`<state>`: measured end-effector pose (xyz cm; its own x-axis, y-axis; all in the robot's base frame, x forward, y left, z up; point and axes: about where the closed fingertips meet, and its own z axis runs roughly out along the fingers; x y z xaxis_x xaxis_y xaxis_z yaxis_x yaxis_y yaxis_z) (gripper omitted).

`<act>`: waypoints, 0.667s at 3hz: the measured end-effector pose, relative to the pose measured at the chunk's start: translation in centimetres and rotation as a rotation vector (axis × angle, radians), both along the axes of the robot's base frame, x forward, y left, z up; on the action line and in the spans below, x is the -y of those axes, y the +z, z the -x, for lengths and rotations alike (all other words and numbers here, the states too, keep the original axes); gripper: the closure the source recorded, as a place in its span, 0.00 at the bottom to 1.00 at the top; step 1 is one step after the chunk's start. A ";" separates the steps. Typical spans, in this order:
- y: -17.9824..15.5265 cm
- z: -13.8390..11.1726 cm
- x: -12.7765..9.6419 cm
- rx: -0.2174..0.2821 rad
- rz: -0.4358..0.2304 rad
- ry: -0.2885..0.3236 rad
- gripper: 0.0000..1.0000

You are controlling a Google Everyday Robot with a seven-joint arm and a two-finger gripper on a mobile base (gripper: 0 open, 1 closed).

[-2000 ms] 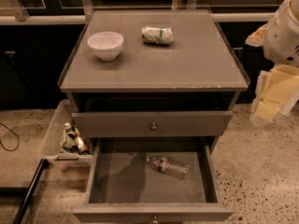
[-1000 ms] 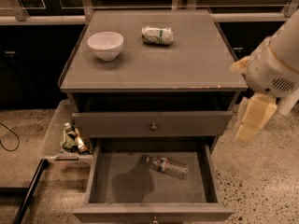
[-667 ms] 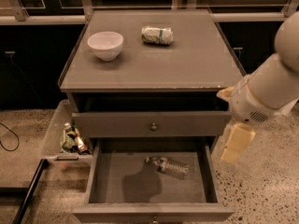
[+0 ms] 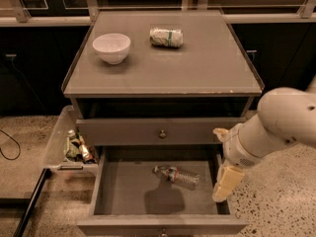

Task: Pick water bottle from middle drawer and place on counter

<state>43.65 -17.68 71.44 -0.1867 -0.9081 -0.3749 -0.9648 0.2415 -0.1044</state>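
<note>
The water bottle [image 4: 177, 176] lies on its side on the flat floor of the open middle drawer [image 4: 123, 194], cap pointing left. The counter [image 4: 197, 68] is the grey-brown cabinet top above it. My gripper [image 4: 225, 182] hangs at the end of the white arm over the drawer's right wall, right of the bottle and apart from it, pointing down. It holds nothing that I can see.
A white bowl [image 4: 111, 47] and a crumpled bag [image 4: 166, 37] sit on the counter's far half. A clear tray of tiny bottles [image 4: 76, 147] hangs at the cabinet's left. The top drawer [image 4: 162, 131] is shut. Speckled floor lies all around.
My arm has swung from the cabinet's right side down and left, so the gripper now hangs over the open drawer's right wall. The bottle has not moved.
</note>
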 end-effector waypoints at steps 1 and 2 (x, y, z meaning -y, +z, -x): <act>-8.8 -1.3 1.7 -0.023 -0.020 -0.029 0.00; -8.8 -1.3 1.7 -0.023 -0.020 -0.029 0.00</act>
<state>44.95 -19.39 62.67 -0.2212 -0.8946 -0.3882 -0.9595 0.2708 -0.0774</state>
